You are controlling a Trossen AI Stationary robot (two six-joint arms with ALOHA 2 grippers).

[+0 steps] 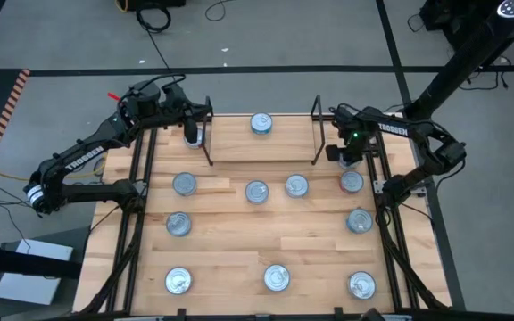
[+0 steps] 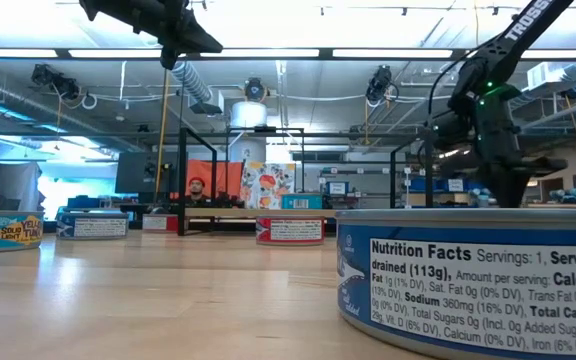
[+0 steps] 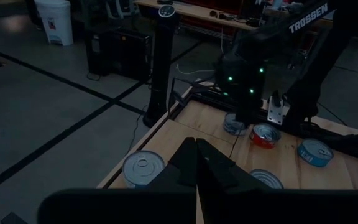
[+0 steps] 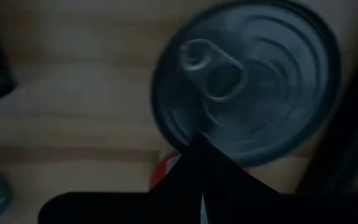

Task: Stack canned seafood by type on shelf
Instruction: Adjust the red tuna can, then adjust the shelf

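Our right gripper (image 4: 201, 163) has its fingers pressed together, holding nothing, poised just above a silver-lidded tin (image 4: 247, 81) beside the shelf's (image 1: 261, 143) right wire end frame (image 1: 318, 129). Our left gripper (image 3: 196, 163) is likewise closed and empty, near the left frame. One tin (image 1: 261, 123) sits on the shelf; others lie scattered across the table (image 1: 230, 254).

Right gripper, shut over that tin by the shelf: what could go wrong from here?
1. The right gripper is shut with the tin beyond its fingers, not between them: it likely lifts empty.
2. It sits close to the shelf's right end frame; a swing could clip it.
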